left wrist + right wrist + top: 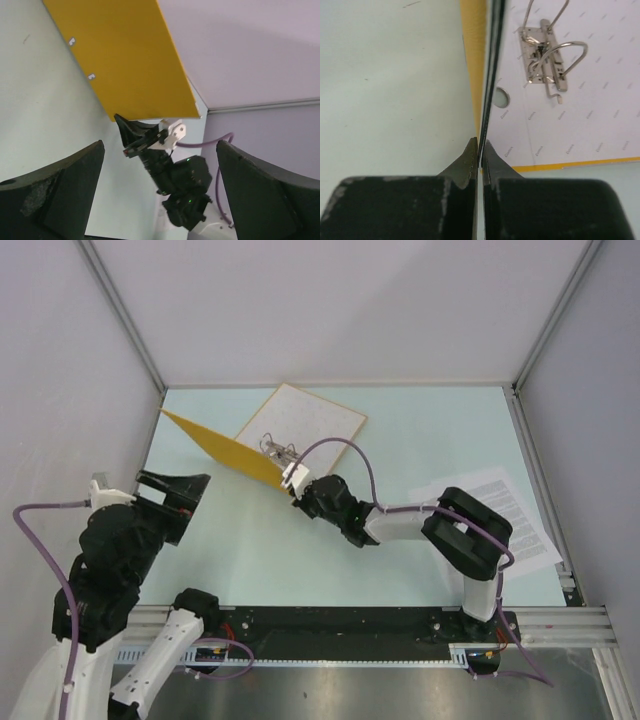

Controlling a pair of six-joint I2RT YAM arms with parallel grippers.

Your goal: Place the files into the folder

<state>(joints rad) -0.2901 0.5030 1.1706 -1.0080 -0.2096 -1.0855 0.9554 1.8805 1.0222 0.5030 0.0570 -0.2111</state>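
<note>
Aluminium rail (560, 625) at the near edge is seen to carry both arm bases. Just beyond it, on the left, the left gripper (190, 502) is held wide open, with nothing between its fingers (50, 195). It is pointed across the bare pale-green table (260, 560) toward the folder (300, 425).

On the right, the files (515, 510) are laid flat near the table's right edge and partly covered by the right arm (465, 535). How many sheets are stacked cannot be told.

That arm is stretched leftward across the middle. The right gripper (479, 150) is closed tight on the near edge of the folder's orange front cover (215, 445), which is raised steeply, almost on edge. Behind it the cream back cover (590, 115) is laid flat toward the far wall, with the metal ring mechanism (542, 57) beside the spine.

Open table is left between the two grippers and in front of the folder. The sides are closed off by white panels (60, 370).
</note>
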